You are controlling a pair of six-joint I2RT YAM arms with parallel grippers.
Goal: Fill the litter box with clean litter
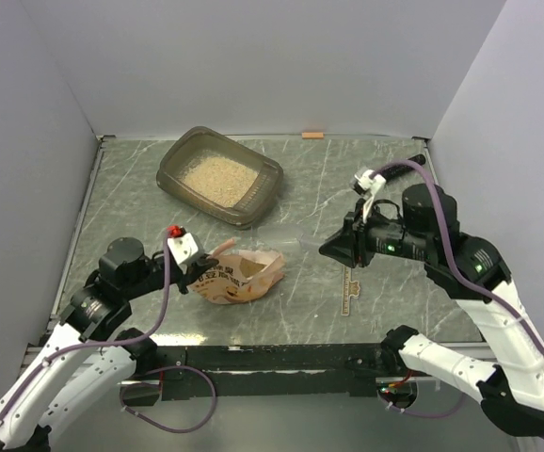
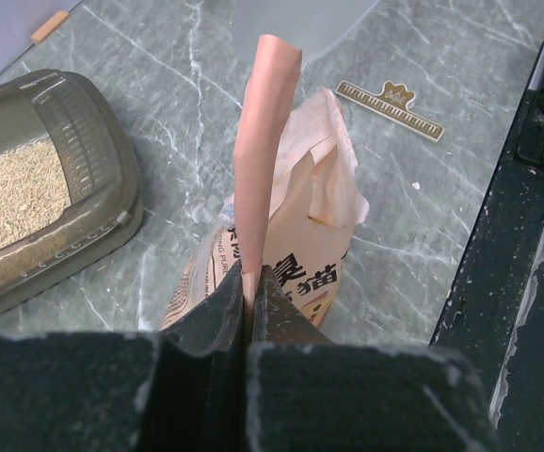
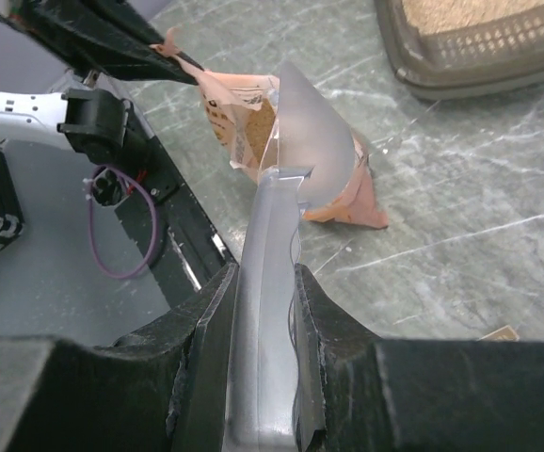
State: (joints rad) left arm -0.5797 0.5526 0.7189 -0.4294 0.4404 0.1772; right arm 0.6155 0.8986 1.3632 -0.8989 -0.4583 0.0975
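The grey-brown litter box (image 1: 173, 169) stands at the back left, with beige clean litter (image 1: 217, 179) in it. An open orange-pink pouch (image 1: 244, 275) stands on the table in front of it, and granules show inside its mouth (image 3: 253, 122). My left gripper (image 2: 250, 282) is shut on the pouch's upright pink flap (image 2: 264, 122), at the pouch's left side (image 1: 200, 266). My right gripper (image 3: 264, 282) is shut on the handle of a translucent scoop (image 3: 310, 141). The scoop's bowl (image 1: 286, 235) hovers just above and right of the pouch mouth.
A gold ruler-shaped clip (image 1: 347, 292) lies on the marble-patterned table right of the pouch. A small orange tag (image 1: 312, 135) sits at the back wall. White walls close off three sides, and a black rail (image 1: 272, 358) runs along the near edge.
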